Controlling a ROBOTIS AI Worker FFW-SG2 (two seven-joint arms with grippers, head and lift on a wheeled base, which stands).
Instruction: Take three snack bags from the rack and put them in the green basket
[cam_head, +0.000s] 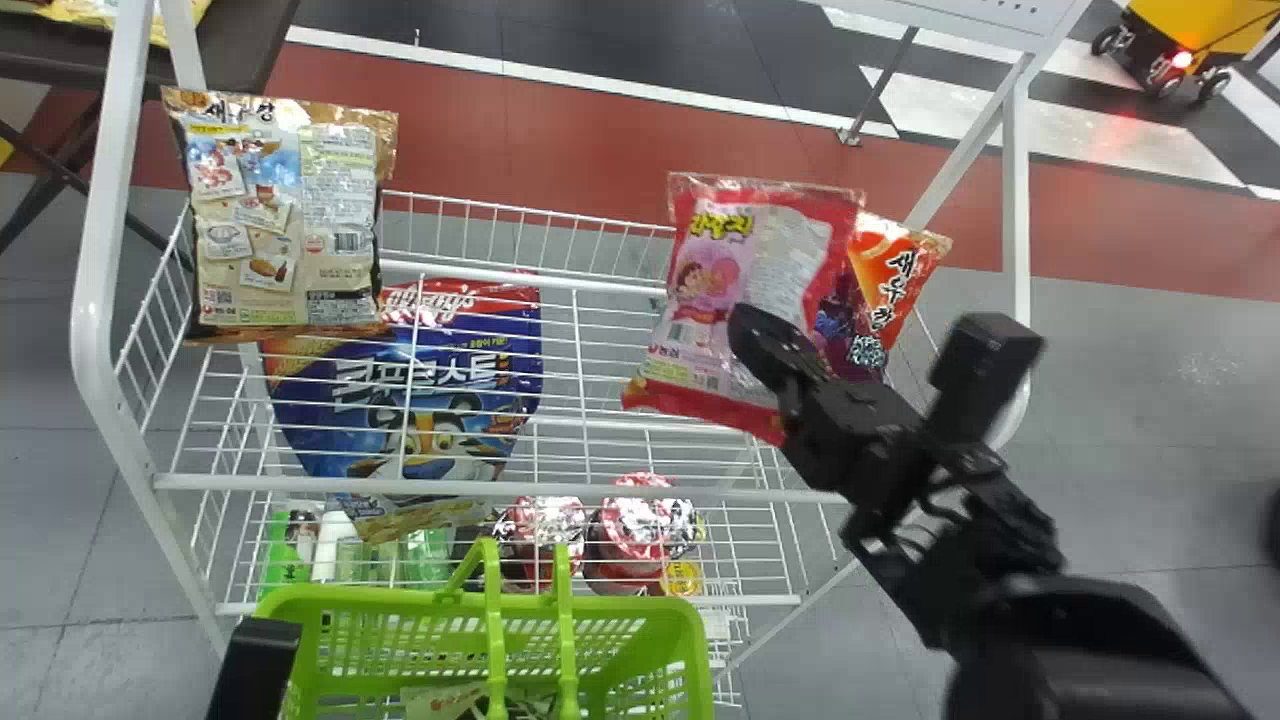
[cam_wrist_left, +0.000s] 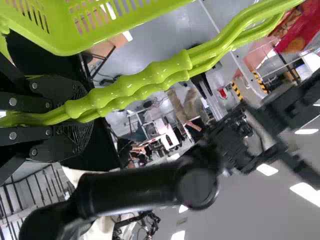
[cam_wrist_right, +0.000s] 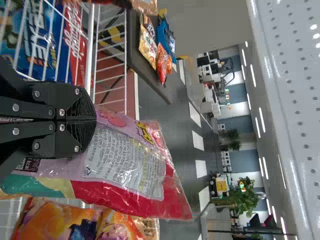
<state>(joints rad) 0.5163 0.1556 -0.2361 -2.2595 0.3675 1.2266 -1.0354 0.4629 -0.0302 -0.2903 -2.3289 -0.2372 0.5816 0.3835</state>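
My right gripper (cam_head: 742, 335) is over the right part of the white wire rack (cam_head: 500, 487), with a pink and red snack bag (cam_head: 700, 280) held upright. In the right wrist view my right gripper (cam_wrist_right: 94, 120) is closed on that bag (cam_wrist_right: 125, 155). Beside it stands an orange snack bag (cam_head: 890, 270); a brown bag (cam_head: 290, 220) and a blue bag (cam_head: 430, 400) are at the rack's left. The green basket (cam_head: 640, 640) is in front, a pale packet (cam_head: 440, 702) inside. My left gripper (cam_head: 255, 665) is at its left; in the left wrist view my left gripper (cam_wrist_left: 85, 110) grips the basket's handles (cam_wrist_left: 145, 82).
Cups (cam_head: 630, 530) and bottles (cam_head: 330, 545) sit on the rack's lower level. White posts (cam_head: 95, 270) rise at the rack's sides, and a white perforated panel (cam_head: 980, 15) crosses the top right. A dark table (cam_head: 235, 40) stands behind at the left.
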